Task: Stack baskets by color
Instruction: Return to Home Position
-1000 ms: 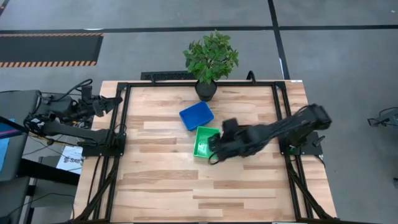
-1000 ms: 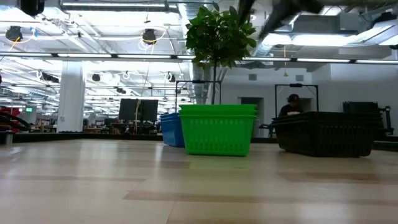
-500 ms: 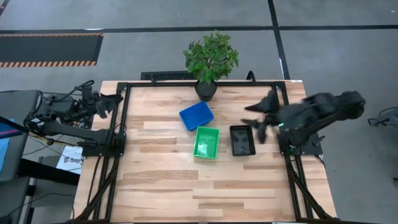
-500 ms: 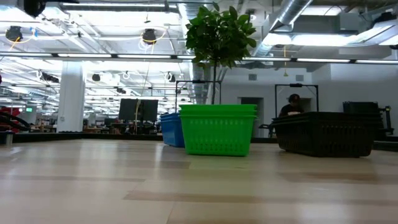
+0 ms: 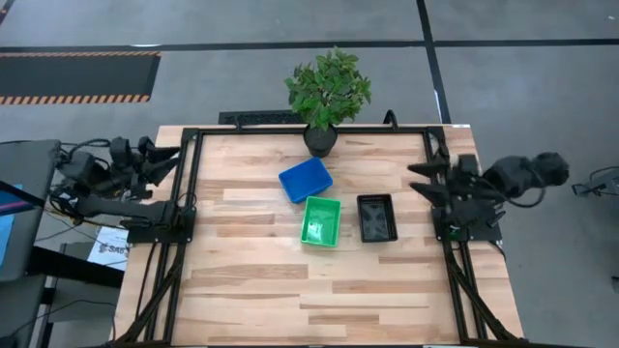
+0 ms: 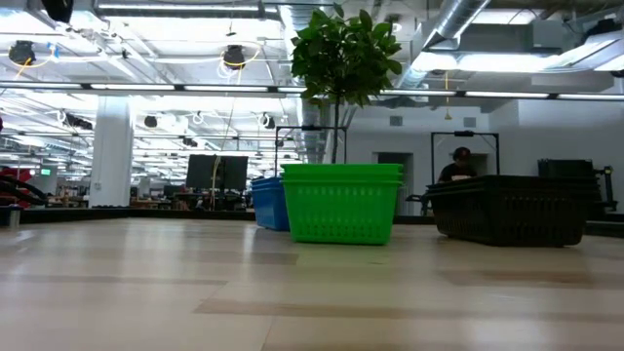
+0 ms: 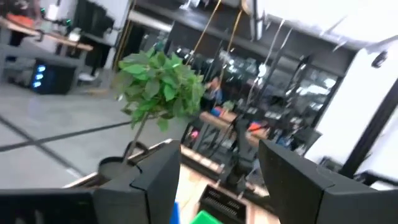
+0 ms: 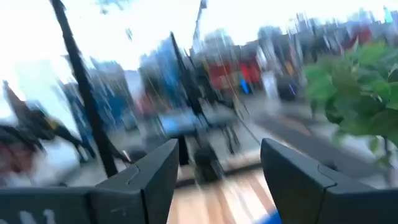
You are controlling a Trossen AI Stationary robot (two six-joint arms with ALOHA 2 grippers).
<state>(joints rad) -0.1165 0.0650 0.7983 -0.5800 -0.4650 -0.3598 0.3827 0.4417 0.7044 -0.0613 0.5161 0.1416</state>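
Three sets of baskets rest on their bases mid-table: blue (image 5: 306, 180), green (image 5: 320, 220) in front of it, black (image 5: 377, 217) to the right. In the low view the green (image 6: 341, 203) and black (image 6: 512, 208) show stacked rims, and the blue (image 6: 267, 203) stands partly behind the green. My left gripper (image 5: 162, 159) waits open at the table's left edge, nothing between its fingers (image 7: 217, 163). My right gripper (image 5: 423, 180) hovers open at the right edge, pointing level across the table, also holding nothing (image 8: 219, 158).
A potted plant (image 5: 327, 92) stands at the table's far edge, just behind the blue baskets. Black frame rails (image 5: 193, 193) run along the left and right sides. The near half of the wooden table (image 5: 309, 290) is bare. A person (image 6: 458, 166) sits far off in the room.
My right gripper has pulled away from over the green and black baskets toward the table's right edge, rising and tipping up from pointing down to level, its fingers staying open. The black baskets are now uncovered. My left arm has folded back slightly at the left edge.
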